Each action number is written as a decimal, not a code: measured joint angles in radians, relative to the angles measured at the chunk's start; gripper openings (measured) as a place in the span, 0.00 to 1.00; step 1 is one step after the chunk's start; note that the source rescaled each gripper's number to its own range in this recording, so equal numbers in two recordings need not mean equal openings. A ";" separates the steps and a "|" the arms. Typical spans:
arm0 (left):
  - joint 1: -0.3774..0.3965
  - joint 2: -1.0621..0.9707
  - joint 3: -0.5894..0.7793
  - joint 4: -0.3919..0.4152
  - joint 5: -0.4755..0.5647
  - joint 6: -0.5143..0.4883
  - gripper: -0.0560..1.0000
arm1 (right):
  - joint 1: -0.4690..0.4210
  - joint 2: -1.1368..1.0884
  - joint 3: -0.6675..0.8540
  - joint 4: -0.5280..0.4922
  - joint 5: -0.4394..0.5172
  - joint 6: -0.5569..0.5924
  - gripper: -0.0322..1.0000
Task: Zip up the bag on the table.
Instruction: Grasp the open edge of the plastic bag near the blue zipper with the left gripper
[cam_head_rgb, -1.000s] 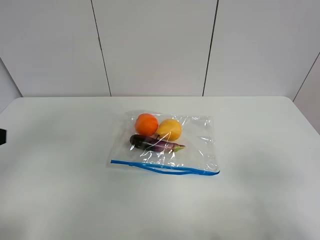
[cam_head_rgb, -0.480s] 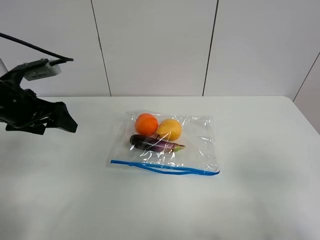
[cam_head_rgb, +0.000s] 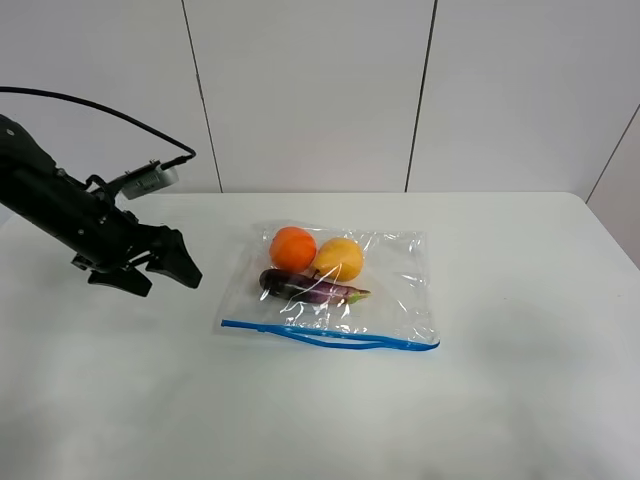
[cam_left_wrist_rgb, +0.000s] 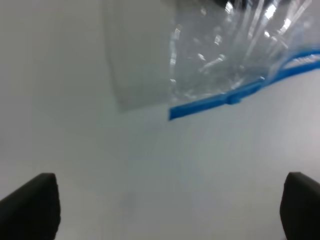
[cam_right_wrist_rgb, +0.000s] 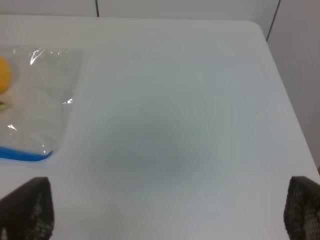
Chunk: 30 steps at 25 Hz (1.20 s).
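Observation:
The clear plastic bag (cam_head_rgb: 392, 285) lies flat in the middle of the white table (cam_head_rgb: 520, 400). It holds an orange fruit (cam_head_rgb: 293, 247), a yellow fruit (cam_head_rgb: 340, 258) and a purple eggplant (cam_head_rgb: 310, 288). Its blue zip strip (cam_head_rgb: 330, 337) runs along the near edge and looks parted in the middle. My left gripper (cam_head_rgb: 160, 274) is open and empty, just above the table to the left of the bag. The left wrist view shows the bag's corner (cam_left_wrist_rgb: 210, 55) and the strip's end (cam_left_wrist_rgb: 220, 100) ahead of the open gripper (cam_left_wrist_rgb: 165, 210). My right gripper (cam_right_wrist_rgb: 164, 210) is open and empty; the bag's right edge (cam_right_wrist_rgb: 45, 95) shows in its view.
A white panelled wall (cam_head_rgb: 310, 90) stands behind the table's far edge. A black cable (cam_head_rgb: 100, 108) trails from the left arm. The table's right edge (cam_right_wrist_rgb: 287, 115) shows in the right wrist view.
The left arm came into view from the left and moved down and right toward the bag's left side. The bag has not moved.

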 joint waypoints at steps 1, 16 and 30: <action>0.000 0.024 0.000 -0.032 0.012 0.029 1.00 | 0.000 0.000 0.000 0.000 0.000 0.000 1.00; 0.000 0.313 -0.060 -0.339 0.128 0.278 1.00 | 0.000 0.000 0.000 0.000 0.000 0.000 1.00; 0.000 0.326 -0.060 -0.471 0.095 0.365 1.00 | 0.000 0.000 0.000 0.000 0.000 0.000 1.00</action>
